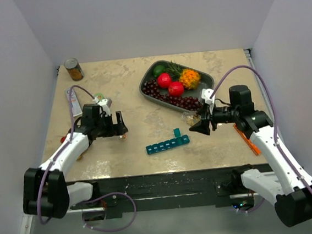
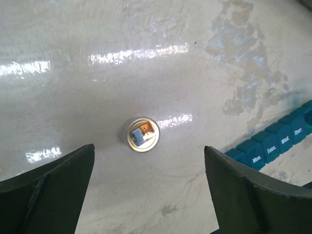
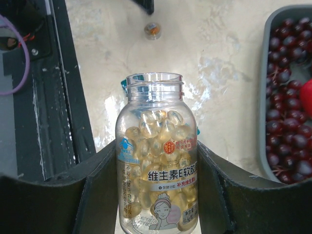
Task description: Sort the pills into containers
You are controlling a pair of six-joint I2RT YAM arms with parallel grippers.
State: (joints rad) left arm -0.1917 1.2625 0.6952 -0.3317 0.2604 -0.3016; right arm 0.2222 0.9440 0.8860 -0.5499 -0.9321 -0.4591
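Uncapping done, judging by the cap (image 2: 143,135) loose on the table (image 1: 114,82) beneath the wide-spread left gripper (image 1: 119,124), at nine o'clock from the pill organiser (image 1: 167,144). Right gripper (image 3: 156,148) clamped on the open bottle (image 3: 153,90), at two o'clock from that organiser, pills (image 3: 156,129) all inside. One lid (image 1: 177,132) raised. Left to do: pouring and sorting into compartments.

— Legible print on the small clear plastic bottle (image 3: 156,161)?
— White label, Chinese characters: "维生素E软胶", with a smaller line "补充维生素" beneath; right end turned out of sight.
— And on the long teal plastic pill-organiser strip (image 2: 273,144)?
— White day abbreviations on the lids: "Mon.", "Tues.", "Wed.", "Thur.", then one cut off by the edge.
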